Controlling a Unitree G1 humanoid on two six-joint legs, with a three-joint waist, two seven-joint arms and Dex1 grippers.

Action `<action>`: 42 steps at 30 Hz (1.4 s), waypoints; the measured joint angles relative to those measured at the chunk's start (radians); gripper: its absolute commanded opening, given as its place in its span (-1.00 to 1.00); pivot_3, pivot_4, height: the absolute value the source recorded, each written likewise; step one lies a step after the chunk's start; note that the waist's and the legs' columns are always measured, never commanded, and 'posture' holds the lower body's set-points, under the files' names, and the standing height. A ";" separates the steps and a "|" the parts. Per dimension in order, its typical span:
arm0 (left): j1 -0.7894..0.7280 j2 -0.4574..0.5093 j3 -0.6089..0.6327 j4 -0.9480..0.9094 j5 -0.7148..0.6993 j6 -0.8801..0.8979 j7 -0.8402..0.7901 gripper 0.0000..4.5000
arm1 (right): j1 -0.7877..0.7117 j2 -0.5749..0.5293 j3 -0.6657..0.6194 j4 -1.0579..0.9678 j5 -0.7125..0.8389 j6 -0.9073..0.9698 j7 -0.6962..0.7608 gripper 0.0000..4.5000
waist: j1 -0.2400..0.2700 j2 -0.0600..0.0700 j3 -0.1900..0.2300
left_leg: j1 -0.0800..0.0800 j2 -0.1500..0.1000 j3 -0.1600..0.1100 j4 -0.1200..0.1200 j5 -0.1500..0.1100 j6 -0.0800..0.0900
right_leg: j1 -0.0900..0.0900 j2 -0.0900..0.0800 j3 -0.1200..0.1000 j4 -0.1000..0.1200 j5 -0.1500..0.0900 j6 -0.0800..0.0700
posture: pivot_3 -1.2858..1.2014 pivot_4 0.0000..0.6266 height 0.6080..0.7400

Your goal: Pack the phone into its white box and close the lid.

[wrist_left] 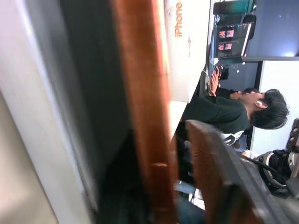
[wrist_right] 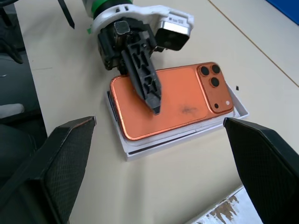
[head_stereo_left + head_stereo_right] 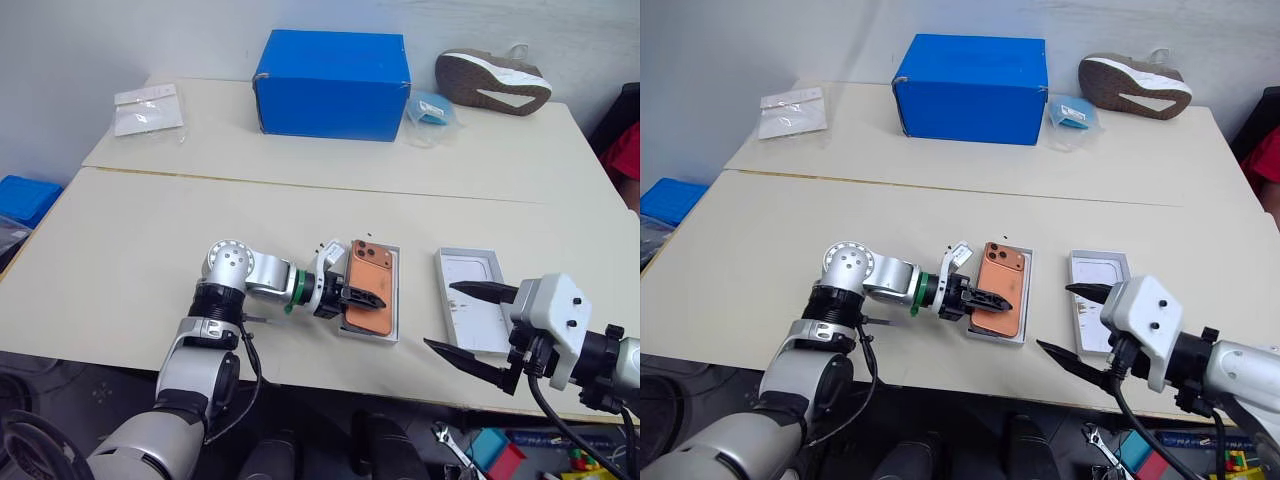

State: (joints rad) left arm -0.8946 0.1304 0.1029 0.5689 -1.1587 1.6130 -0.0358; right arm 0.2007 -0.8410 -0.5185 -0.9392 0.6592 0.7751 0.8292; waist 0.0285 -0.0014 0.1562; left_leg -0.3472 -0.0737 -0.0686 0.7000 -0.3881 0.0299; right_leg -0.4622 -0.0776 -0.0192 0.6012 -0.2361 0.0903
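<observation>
Over the white box (image 2: 182, 138), the phone (image 2: 173, 100) (tilted)

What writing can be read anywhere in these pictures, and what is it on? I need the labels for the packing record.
"iPhone", in orange letters, on a white side of the lid, seen in the left wrist view.
The small packet at the table's far left corner carries marks too small to read.
The blue box and the phone show no readable text.

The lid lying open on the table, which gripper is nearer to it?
Right. The right gripper hangs open over the lid, while the left gripper is at the phone in the white box beside it.
</observation>
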 measured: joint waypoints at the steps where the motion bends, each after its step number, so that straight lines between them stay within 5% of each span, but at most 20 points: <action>1: 0.000 0.000 -0.001 0.000 -0.013 0.000 0.001 0.21 | 0.001 0.000 0.001 0.000 0.000 -0.006 -0.003 1.00 | 0.000 0.000 0.000 | 0.000 0.000 0.000 0.000 0.000 0.000 | 0.000 0.000 0.000 0.000 0.000 0.000 | 0.03 -0.52 1.00; 7: -0.008 0.034 -0.031 0.000 -0.117 0.001 0.005 0.99 | 0.006 -0.002 0.002 0.000 0.000 -0.015 -0.017 1.00 | -0.002 0.000 0.000 | 0.001 0.000 0.000 0.000 0.000 0.000 | 0.000 0.000 0.000 0.001 0.000 0.000 | 0.03 -0.52 1.00; 42: -0.157 0.249 -0.359 -0.102 -0.207 0.001 -0.134 0.99 | 0.006 -0.003 0.088 0.038 -0.013 -0.104 -0.077 1.00 | -0.002 0.000 0.000 | 0.002 0.000 0.000 -0.001 0.000 -0.001 | 0.002 0.000 0.001 0.000 0.000 0.000 | 0.03 -0.52 1.00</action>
State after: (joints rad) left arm -1.0520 0.3789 -0.2564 0.4667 -1.3659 1.6140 -0.1694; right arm 0.2070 -0.8437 -0.4303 -0.9015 0.6466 0.6711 0.7518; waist 0.0264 -0.0013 0.1562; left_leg -0.3447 -0.0742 -0.0684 0.6992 -0.3878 0.0294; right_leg -0.4605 -0.0772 -0.0179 0.6017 -0.2362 0.0903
